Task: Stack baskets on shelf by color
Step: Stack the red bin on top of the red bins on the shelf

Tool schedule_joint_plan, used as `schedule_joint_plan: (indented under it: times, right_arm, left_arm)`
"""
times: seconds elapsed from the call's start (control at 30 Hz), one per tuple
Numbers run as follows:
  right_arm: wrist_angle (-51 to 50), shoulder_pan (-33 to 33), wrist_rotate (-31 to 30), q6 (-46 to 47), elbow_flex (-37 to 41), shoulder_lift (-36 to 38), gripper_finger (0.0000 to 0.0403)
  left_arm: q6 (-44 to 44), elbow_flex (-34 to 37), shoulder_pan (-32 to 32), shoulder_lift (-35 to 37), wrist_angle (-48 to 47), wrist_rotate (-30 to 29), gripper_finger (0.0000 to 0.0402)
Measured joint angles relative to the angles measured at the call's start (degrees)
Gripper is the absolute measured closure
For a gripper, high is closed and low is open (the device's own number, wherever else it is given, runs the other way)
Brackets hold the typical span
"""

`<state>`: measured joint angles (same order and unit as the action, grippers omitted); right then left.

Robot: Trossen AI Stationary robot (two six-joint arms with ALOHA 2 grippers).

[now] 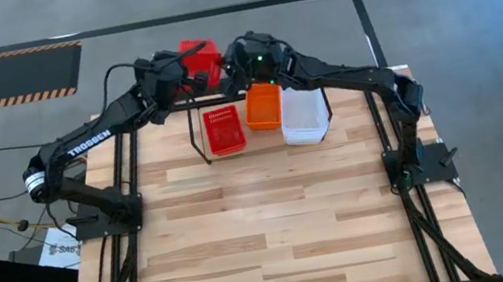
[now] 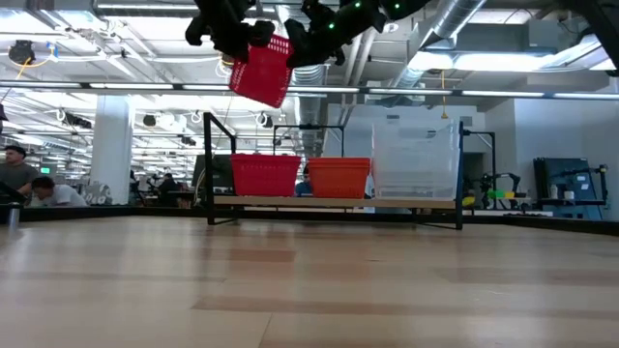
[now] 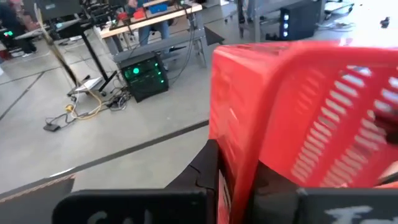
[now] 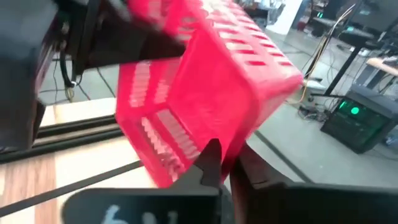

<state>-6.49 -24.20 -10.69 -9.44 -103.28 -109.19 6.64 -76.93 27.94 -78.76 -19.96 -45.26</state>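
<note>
A red mesh basket (image 2: 262, 73) hangs in the air above the far table edge, tilted, between both grippers. My left gripper (image 2: 232, 39) is shut on its left side and my right gripper (image 2: 314, 43) on its right side. It also shows in the high view as the red basket (image 1: 201, 58) beyond the shelf. The black wire shelf (image 2: 218, 159) stands on the far half of the table. It bears a red basket (image 1: 225, 130), an orange basket (image 1: 263, 107) and a clear basket (image 1: 305, 114) side by side, resting on their bottoms. My left gripper (image 3: 236, 186) holds the raised red basket by one side wall (image 3: 239, 143); one finger (image 3: 205, 171) lies outside the wall, the other is on its inner side. The basket is lifted clear and tilted. My right gripper (image 4: 229, 171) pinches the basket's opposite edge (image 4: 227, 140) between its two fingers, with the basket tilted above them.
The near half of the wooden table (image 1: 276, 228) is bare boards. The shelf's looped end uprights (image 2: 461, 174) rise beside the baskets. The black frame legs bearing the arms (image 1: 124, 197) stand at the table's left and right edges. People sit in the room beyond.
</note>
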Motion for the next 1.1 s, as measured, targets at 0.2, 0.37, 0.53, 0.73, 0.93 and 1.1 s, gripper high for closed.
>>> schedule_joint_plan:
  times: [0.2, 0.37, 0.53, 0.73, 0.93, 1.1]
  right_arm:
    - [-2.76, 0.02, 0.04, -0.3, -0.07, 0.11, 0.0395]
    - [-4.92, -0.2, 1.12, -0.44, -0.08, -0.43, 0.0398]
    - [-4.75, -1.12, 1.04, -0.74, -0.14, -0.31, 0.04]
    - [-8.25, -1.86, 1.75, -1.32, 0.21, -0.76, 0.0402]
    - [-14.24, -1.62, 8.4, -1.07, 0.15, 0.7, 0.0402]
    - [-27.23, -1.8, 20.76, 1.32, -6.25, 4.3, 0.0402]
  left_arm:
    - [-3.02, -3.75, -1.33, -0.04, -1.41, 3.28, 0.0363]
    - [-4.58, -11.78, -4.86, 0.09, -7.77, 6.48, 0.0292]
    - [-3.0, -21.21, -8.93, 0.15, -17.35, 9.08, 0.0229]
    - [2.14, -29.99, -13.03, 0.35, -28.63, 10.47, 0.0195]
    - [6.65, -32.17, -15.3, 0.31, -44.55, 0.09, 0.0198]
    - [20.79, -31.16, -15.27, 0.13, -61.64, -6.48, 0.0202]
